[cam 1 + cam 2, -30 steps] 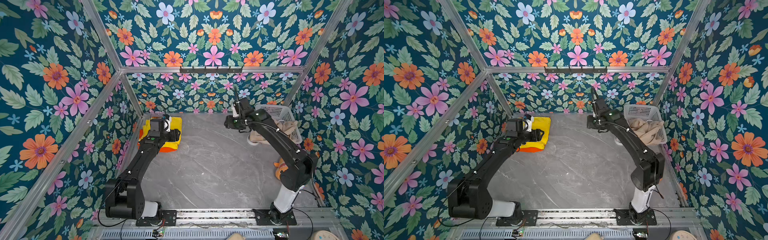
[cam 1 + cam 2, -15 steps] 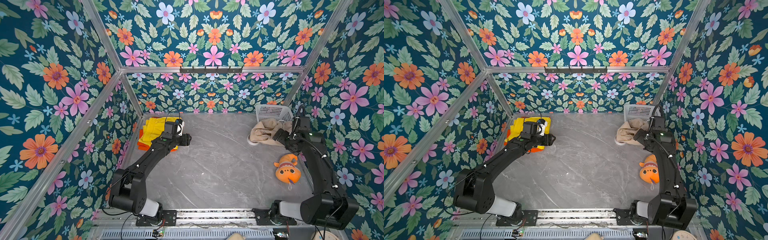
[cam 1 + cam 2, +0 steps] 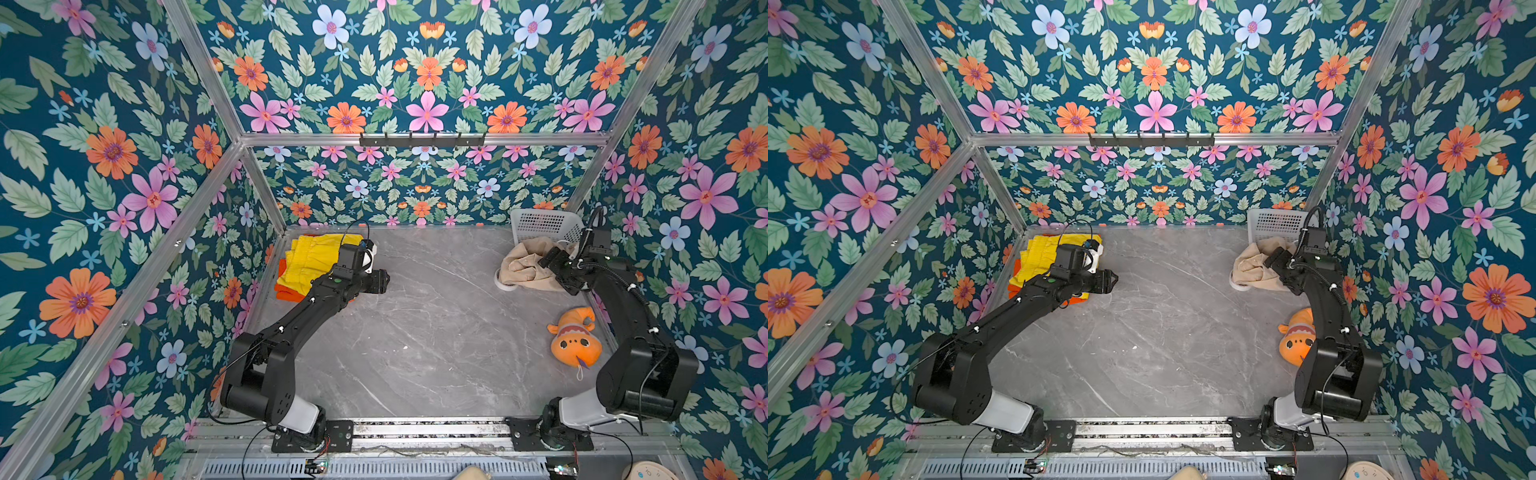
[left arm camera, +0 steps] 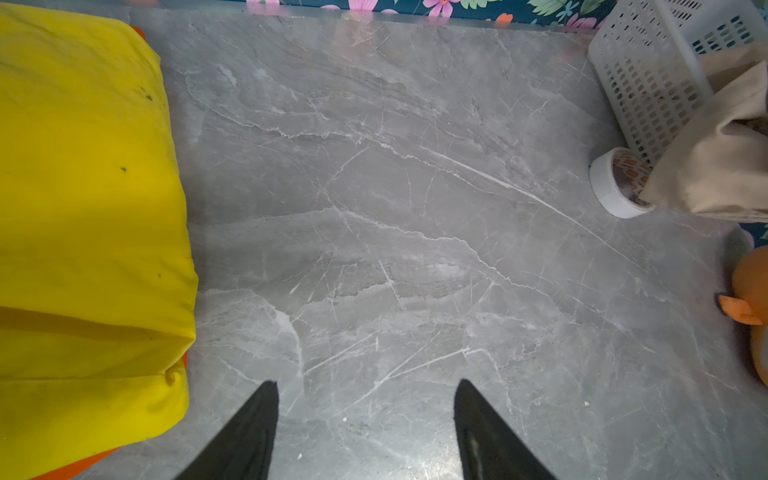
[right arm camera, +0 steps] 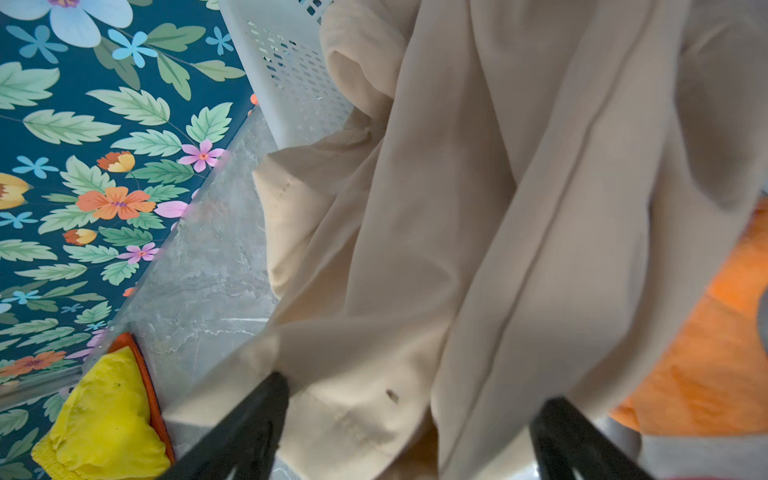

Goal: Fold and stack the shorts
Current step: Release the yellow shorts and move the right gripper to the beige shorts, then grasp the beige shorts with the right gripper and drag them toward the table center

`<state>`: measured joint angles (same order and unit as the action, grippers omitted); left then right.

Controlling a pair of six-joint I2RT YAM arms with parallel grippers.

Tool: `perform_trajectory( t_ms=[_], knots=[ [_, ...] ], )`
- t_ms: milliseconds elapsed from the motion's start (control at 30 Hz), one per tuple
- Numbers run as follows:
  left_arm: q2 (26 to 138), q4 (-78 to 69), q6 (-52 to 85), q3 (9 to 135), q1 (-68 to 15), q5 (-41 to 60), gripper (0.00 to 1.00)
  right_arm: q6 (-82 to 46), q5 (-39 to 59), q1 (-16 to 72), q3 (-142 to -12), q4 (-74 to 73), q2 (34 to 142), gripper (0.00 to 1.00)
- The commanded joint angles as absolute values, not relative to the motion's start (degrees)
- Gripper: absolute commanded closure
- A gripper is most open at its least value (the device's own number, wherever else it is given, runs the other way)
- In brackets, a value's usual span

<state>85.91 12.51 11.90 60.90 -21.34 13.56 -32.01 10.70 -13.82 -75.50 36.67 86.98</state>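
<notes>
Against the far left wall, yellow shorts [image 3: 316, 257] lay folded, pillowy, atop orange shorts [image 3: 286, 293]. Left gripper [image 4: 365, 381] gaped over veined marble tabletop [image 4: 415, 208]. Right gripper [image 5: 417, 386] jaws stood apart around crumpled beige shorts [image 3: 523, 266].

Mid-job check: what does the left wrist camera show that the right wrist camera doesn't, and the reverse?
Only the left wrist view: the white roll of tape by the basket, and the left gripper open over the bare grey marble table, holding nothing.
Only the right wrist view: the right gripper, jaws apart, close against the crumpled beige fabric shorts.
Both: the folded yellow shorts lying on the orange shorts, the white perforated plastic basket, the beige shorts and the orange plush fish toy.
</notes>
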Motion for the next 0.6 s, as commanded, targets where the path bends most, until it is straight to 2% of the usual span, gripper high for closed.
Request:
perform_trajectory(
  t_ms=[0,67,133,200,233,567],
  knots=[
    [85.72,12.58,11.87,61.43,-21.36,12.3,0.31,-33.5,9.93,-14.39,-77.85,36.98,90.11,0.42],
    [85.54,12.79,11.79,61.59,-21.36,12.0,0.31,-33.53,10.61,-14.42,-77.63,36.3,90.55,0.61],
    [85.21,12.9,11.85,61.61,-21.45,11.7,0.31,-33.69,11.78,-14.41,-76.53,33.81,89.21,0.86],
    [84.99,13.07,11.8,61.71,-21.48,11.47,0.32,-33.52,12.6,-14.49,-76.83,32.36,87.25,0.97],
    [84.8,13.26,11.86,61.99,-21.54,11.41,0.32,-33.17,12.82,-14.41,-77.43,32.0,86.04,1.0],
    [80.11,12.14,11.41,63.75,-21.62,11.05,0.32,-28.56,17.84,-13.98,-89.39,31.13,73.7,1.0]
  ],
)
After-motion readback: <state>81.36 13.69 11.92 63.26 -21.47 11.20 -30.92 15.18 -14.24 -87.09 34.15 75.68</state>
